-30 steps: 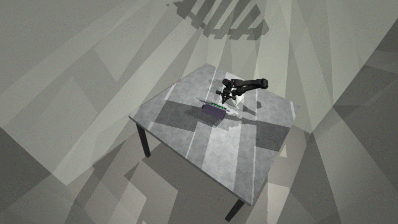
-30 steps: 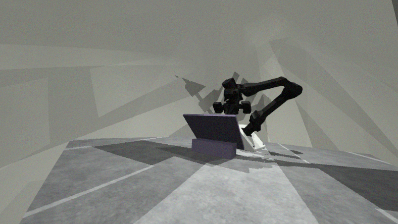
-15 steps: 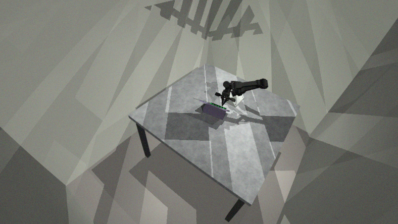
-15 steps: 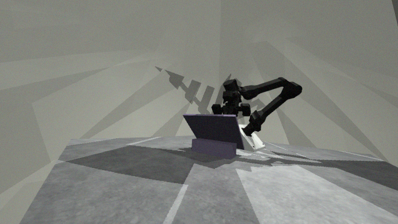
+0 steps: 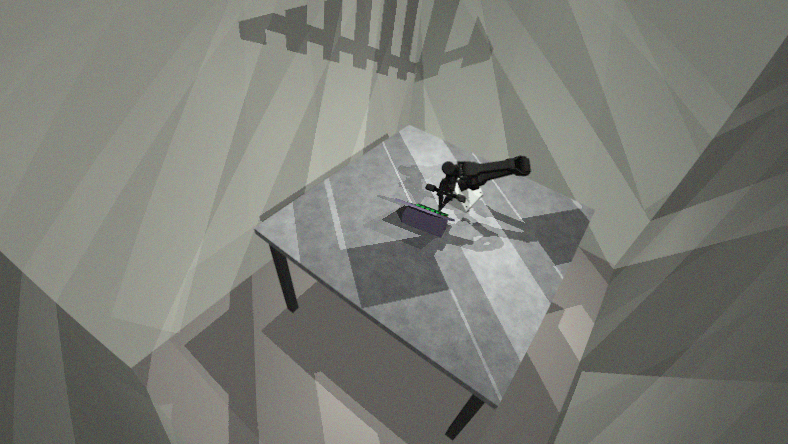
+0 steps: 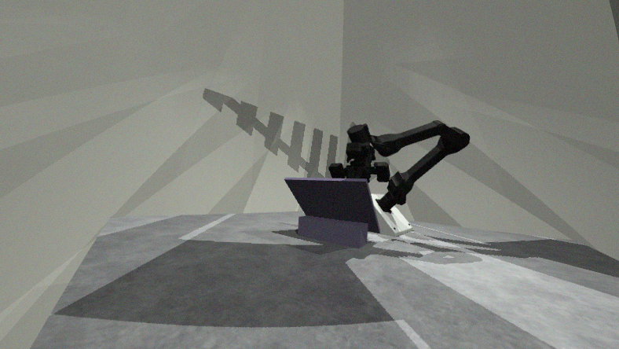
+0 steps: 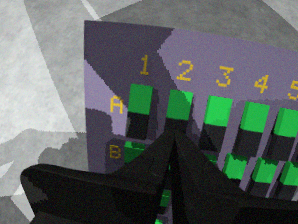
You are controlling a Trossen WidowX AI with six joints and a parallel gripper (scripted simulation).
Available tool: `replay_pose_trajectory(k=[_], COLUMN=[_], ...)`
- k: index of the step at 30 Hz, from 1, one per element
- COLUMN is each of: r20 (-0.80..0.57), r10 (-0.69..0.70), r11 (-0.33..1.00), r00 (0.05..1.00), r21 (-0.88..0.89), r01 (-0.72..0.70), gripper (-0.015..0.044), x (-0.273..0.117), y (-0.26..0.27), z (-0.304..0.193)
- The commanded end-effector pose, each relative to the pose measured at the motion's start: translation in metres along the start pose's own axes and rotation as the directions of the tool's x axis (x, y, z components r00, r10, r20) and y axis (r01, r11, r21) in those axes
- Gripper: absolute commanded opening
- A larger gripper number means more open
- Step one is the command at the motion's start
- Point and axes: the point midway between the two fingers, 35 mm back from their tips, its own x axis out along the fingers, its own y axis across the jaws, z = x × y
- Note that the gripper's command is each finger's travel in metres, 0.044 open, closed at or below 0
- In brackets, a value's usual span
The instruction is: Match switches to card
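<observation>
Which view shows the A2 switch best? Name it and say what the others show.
The wrist view: the A2 switch sits under the yellow 2, its green half just beyond the shut gripper tips. The top view gives only a thin green strip of switches; the exterior view shows just the panel's back.

Fingers hide much of row B (image 7: 252, 168).
</observation>
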Motion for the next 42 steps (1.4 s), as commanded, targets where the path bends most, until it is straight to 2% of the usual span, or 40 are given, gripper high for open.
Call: replay_pose_trajectory(k=[1, 42], r20=[-0.001, 0.000], r10=[-0.005, -0.004], r11=[1.000, 1.000], r00=[1.000, 1.000], r21=[0.005, 0.005], r01=[0.005, 0.004], gripper=[0.0000, 0.0000], x=[0.0001, 0.0054], y=[-0.0008, -0.0007], z=[-0.0003, -0.0004])
